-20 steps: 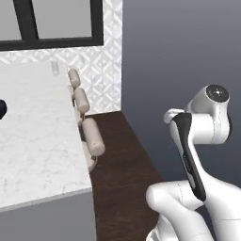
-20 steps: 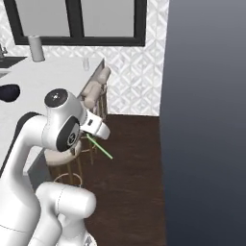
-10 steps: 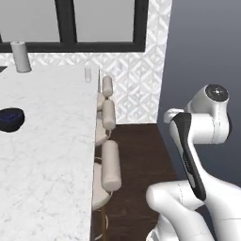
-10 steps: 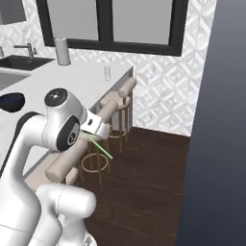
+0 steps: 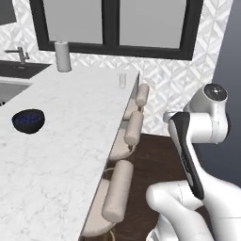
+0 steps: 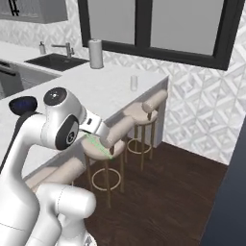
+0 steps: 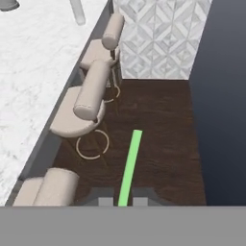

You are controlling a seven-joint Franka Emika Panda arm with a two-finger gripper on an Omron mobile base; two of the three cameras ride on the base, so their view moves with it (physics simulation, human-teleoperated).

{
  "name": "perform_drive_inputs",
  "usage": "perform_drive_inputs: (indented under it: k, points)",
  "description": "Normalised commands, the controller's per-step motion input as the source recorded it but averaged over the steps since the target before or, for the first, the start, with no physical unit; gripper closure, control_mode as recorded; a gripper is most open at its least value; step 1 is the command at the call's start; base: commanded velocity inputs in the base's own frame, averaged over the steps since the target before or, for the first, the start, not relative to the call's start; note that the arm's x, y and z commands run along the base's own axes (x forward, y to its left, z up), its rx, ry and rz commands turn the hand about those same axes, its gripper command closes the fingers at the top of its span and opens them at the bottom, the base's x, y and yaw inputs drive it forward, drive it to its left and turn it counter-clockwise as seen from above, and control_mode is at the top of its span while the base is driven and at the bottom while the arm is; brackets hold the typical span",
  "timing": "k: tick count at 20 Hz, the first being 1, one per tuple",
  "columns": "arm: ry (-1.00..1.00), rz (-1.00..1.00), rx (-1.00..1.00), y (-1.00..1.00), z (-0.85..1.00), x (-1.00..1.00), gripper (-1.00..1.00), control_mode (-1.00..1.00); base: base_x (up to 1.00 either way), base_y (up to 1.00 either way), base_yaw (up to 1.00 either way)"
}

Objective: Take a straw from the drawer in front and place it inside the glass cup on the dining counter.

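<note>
My gripper [image 7: 122, 200] is shut on the thin light-green straw [image 7: 130, 166], which juts forward over the dark wood floor. From the right base view the gripper [image 6: 109, 144] hangs beside the bar stools with the straw [image 6: 100, 143] in it. The glass cup [image 5: 122, 80] stands near the far corner of the white marble dining counter [image 5: 70, 122], well ahead of my hand. It is also in the right base view as the glass cup [image 6: 134, 82] and at the top of the hand view as the glass cup [image 7: 78, 12]. The drawer is out of view.
Beige bar stools [image 5: 132, 132] line the counter's edge between me and the counter top. A white paper towel roll [image 5: 62, 55] stands at the back, a dark blue bowl [image 5: 28, 120] sits on the left, and a sink [image 6: 55, 60] lies beyond. Dark floor [image 7: 158, 120] lies to the right.
The whole picture has shifted: the base has moved, bringing the counter, stools and cup more squarely into view. The straw stays held in the shut gripper.
</note>
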Motion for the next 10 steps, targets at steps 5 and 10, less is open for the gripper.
perform_drive_inputs:
  k: [5,10]
  points:
    - [0.00,0.00,0.00,0.00,0.00,0.00,1.00,1.00,0.22,-1.00,0.34]
    - [0.00,0.00,0.00,0.00,0.00,0.00,1.00,1.00,0.41,-0.90,0.40]
